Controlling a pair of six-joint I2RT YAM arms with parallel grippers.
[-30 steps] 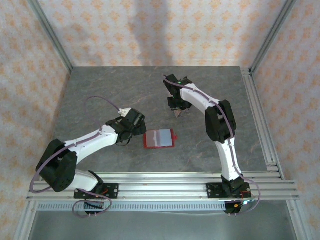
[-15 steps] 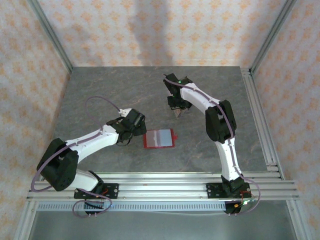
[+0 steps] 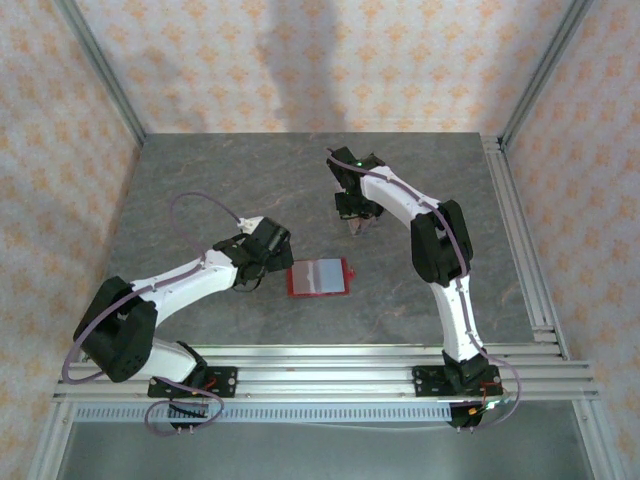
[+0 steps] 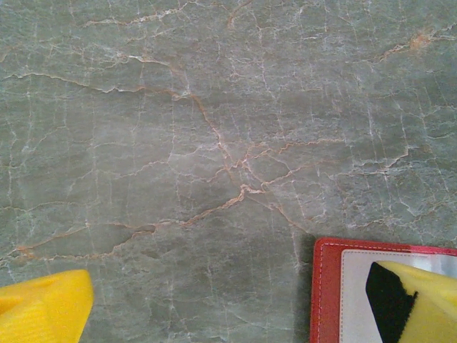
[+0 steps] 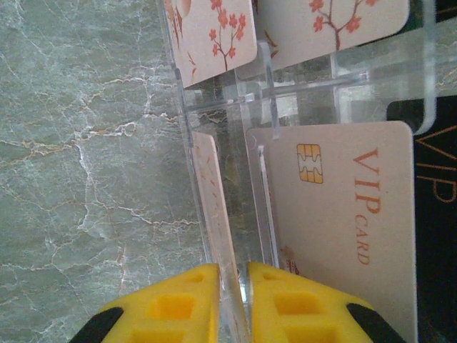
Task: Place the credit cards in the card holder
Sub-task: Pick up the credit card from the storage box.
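- Right gripper [image 5: 233, 296], its yellow fingers narrowed to a slit, straddles a thin pale blossom-printed card [image 5: 213, 207] standing on edge in a clear acrylic rack [image 5: 285, 100]. Whether it actually pinches the card cannot be told.
- Just beside, a pale pinkish VIP card [image 5: 343, 236] with a gold chip faces the wrist camera, long axis running toward the gripper.
- Red oblong card holder [image 3: 318, 277] lies open flat mid-worktop, greyish inside up, long axis left-right, well apart from the rack.
- Left gripper [image 4: 232, 304] is spread wide, one finger over the holder's corner.
- Grey veined stone worktop [image 3: 200, 190], pale orange patterned walls [image 3: 300, 60], aluminium rails [image 3: 330, 360].
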